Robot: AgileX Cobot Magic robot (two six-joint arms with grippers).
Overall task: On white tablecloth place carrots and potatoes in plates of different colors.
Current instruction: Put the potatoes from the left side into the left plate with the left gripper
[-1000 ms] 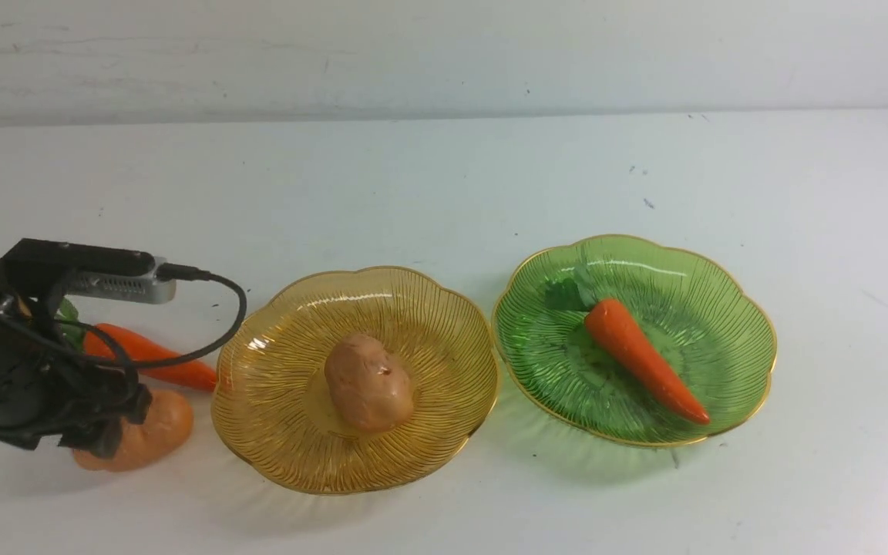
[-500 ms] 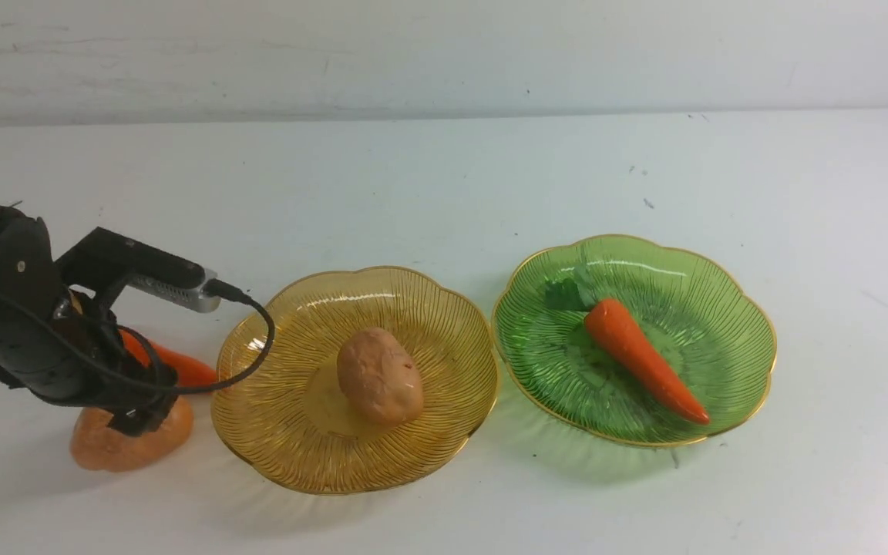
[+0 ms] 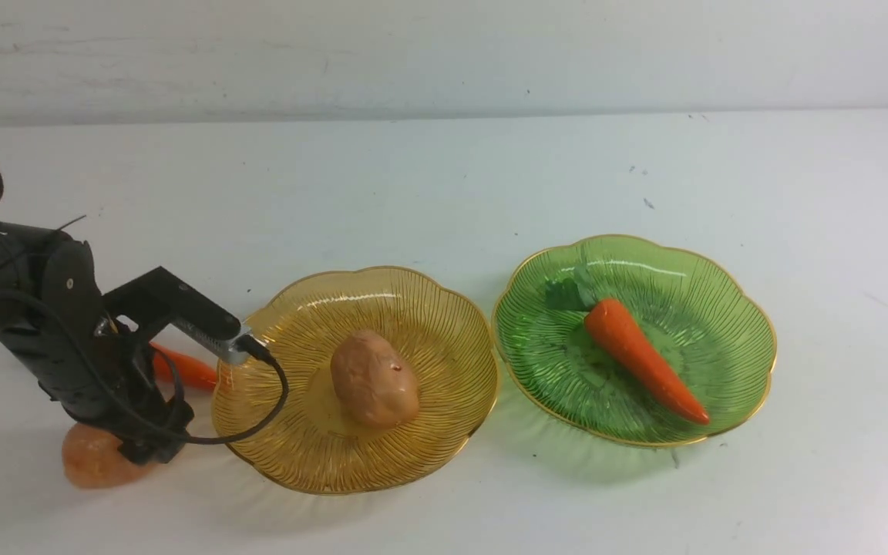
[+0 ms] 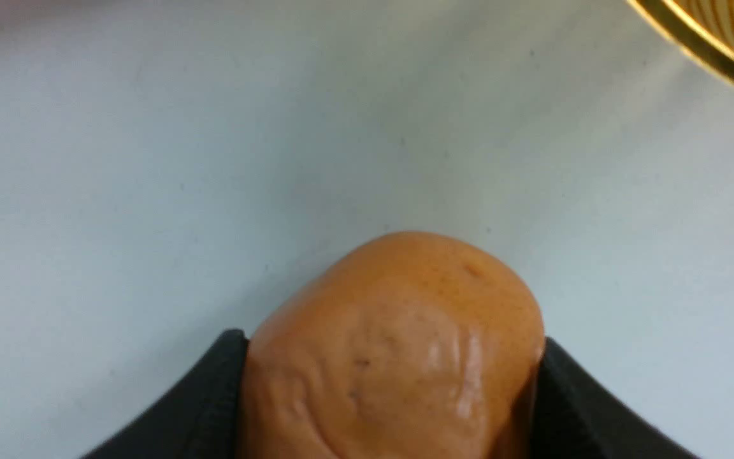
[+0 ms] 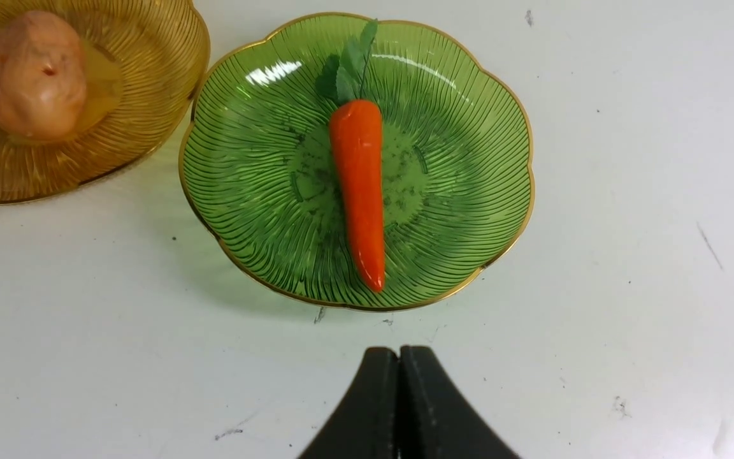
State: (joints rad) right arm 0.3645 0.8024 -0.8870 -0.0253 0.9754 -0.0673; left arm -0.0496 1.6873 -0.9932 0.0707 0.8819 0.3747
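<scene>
A: Where was the loose potato?
B: On the white tablecloth, at eight o'clock from the amber plate, clamped between the left gripper's black fingers.
A: And the right gripper?
B: Pinched shut on nothing.

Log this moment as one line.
left claw: gripping loose potato on tablecloth | right claw: shut, empty | amber plate: other potato | green plate: first carrot | second carrot: on tablecloth
</scene>
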